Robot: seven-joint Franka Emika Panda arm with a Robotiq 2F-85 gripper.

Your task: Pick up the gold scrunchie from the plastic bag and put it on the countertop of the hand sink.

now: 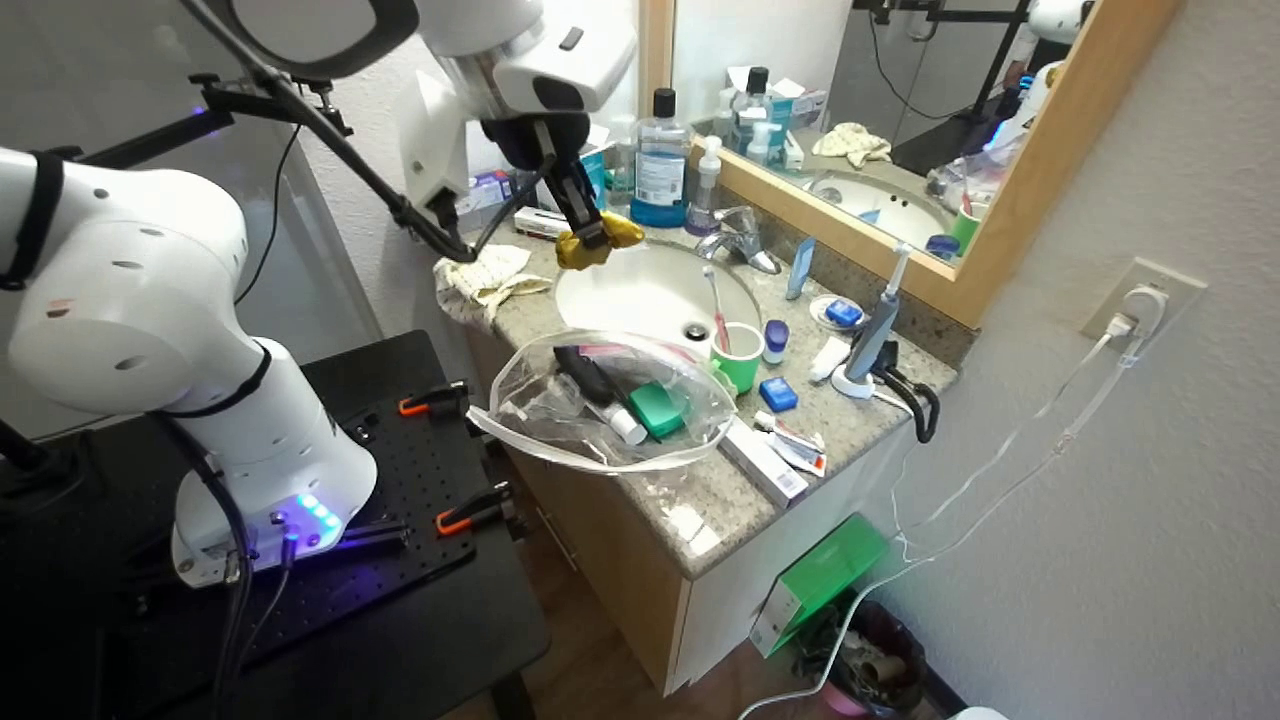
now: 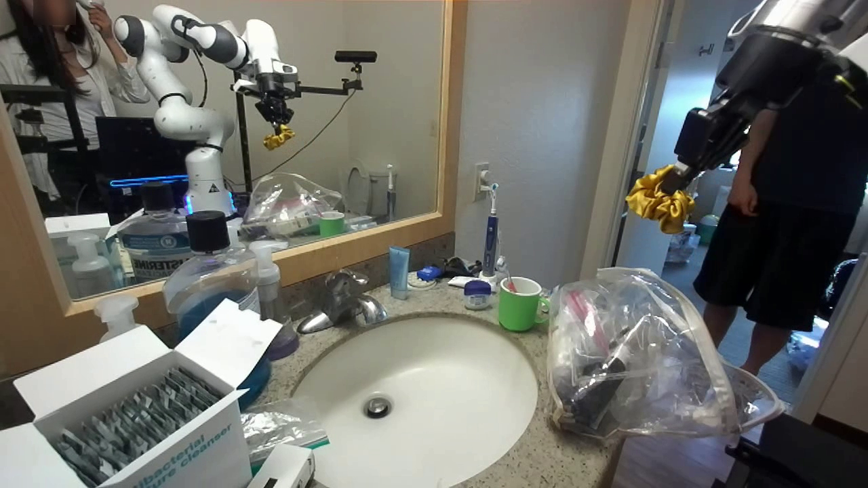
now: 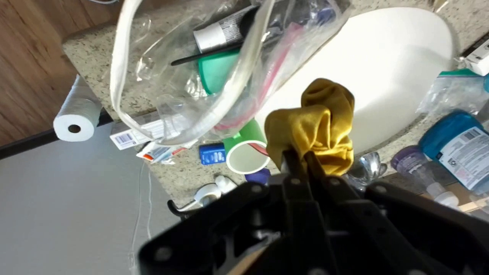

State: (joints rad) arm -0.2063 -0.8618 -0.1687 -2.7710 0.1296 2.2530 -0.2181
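The gripper holds the scrunchie pinched between its fingertips, gold fabric bulging out past them. Scrunchie and gripper hang in the air, higher than the surface. Lower than the gripper is the sink; lower too, off to the gripper's side, is the bag, with a cup just beside it.

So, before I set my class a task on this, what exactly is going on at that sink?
A Franka Panda arm is handling a gold scrunchie, pinched in its Robotiq gripper. The scrunchie hangs in the air, clear of both the transparent plastic bag and the speckled countertop. The bag sits open on the counter beside the round white hand sink, holding a green item among other things. Setting the scrunchie down on the countertop is not yet done.
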